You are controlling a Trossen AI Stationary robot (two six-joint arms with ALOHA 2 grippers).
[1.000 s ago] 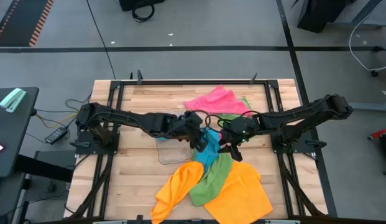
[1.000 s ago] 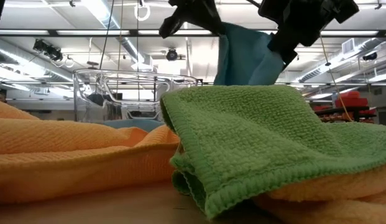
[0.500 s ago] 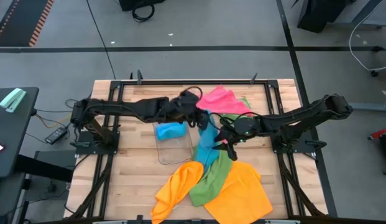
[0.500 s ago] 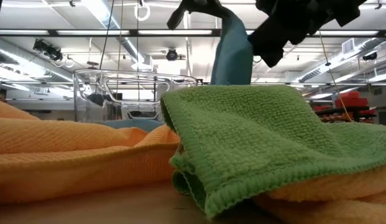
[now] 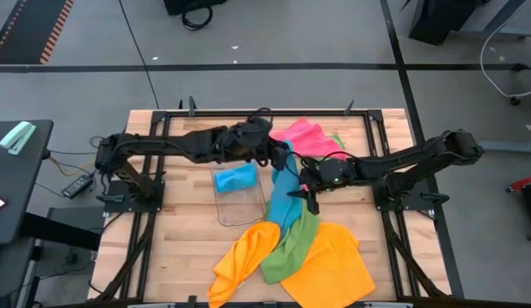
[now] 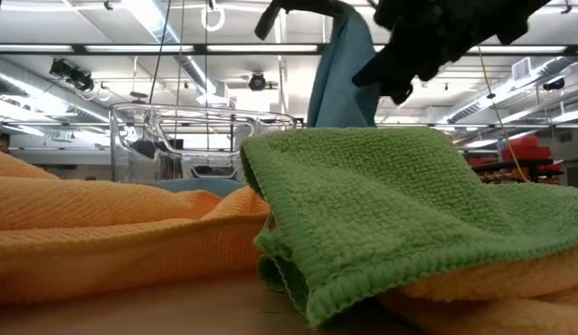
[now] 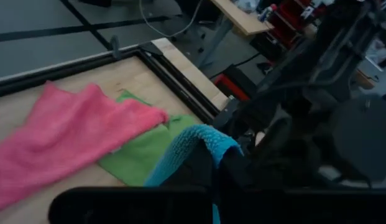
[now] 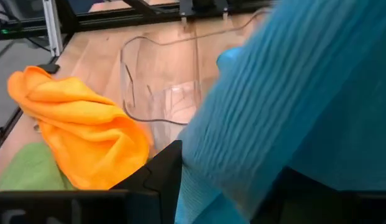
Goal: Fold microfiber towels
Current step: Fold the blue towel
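A blue towel (image 6: 340, 79) hangs between two dark grippers above a folded green towel (image 6: 391, 209), orange towels (image 6: 102, 233) left, clear tray (image 6: 191, 140) behind.

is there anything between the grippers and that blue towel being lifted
Nothing visible. The left gripper is shut on the blue towel at its raised top end, and the right gripper is part open beside it lower down. The towel's lower end still trails onto the green towel.
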